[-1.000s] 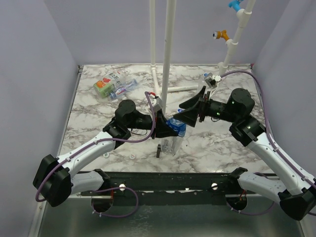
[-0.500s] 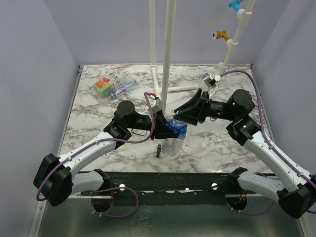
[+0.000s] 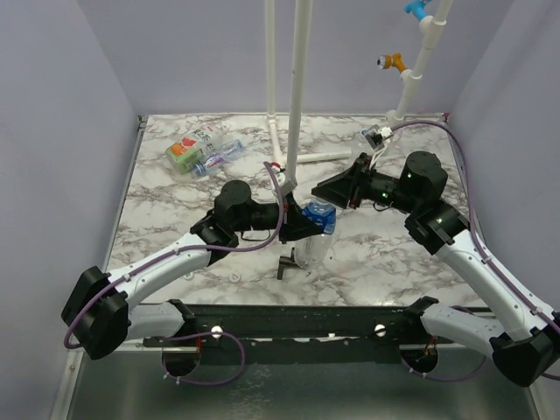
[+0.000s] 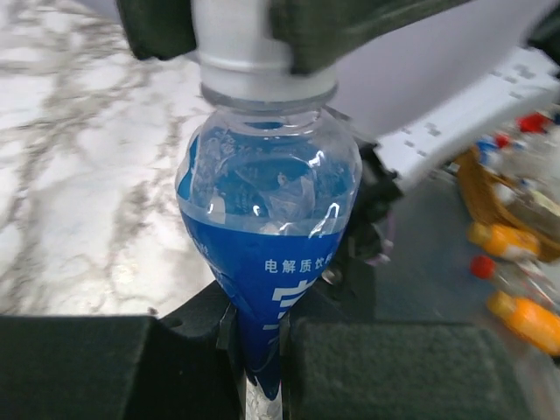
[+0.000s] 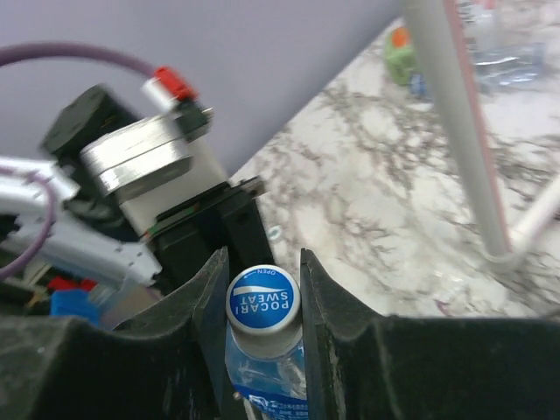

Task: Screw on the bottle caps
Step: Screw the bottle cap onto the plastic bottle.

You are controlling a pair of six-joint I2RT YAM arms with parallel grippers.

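Note:
A clear bottle [image 3: 315, 238] with a blue label [image 4: 271, 262] hangs above the table's middle, its body pinched by my left gripper [image 4: 262, 350], which is shut on it. The bottle cap [image 5: 262, 302], blue on top with white lettering, sits on the bottle's neck. My right gripper [image 5: 262, 299] comes in from the right and is closed on that cap, one finger against each side. In the left wrist view the cap [image 4: 262, 61] shows at the top between the right gripper's dark fingers [image 4: 350, 26].
One more bottle lies at the back left beside a green and orange labelled one [image 3: 184, 154]. Tall white pipes [image 3: 297, 87] rise behind the grippers. A black T-shaped tool [image 3: 285, 262] lies under the held bottle. A small white round piece [image 3: 234, 274] sits near the front edge.
My right gripper went from wide open to closed round the cap. The left arm carried the bottle a little right and towards the table's back.

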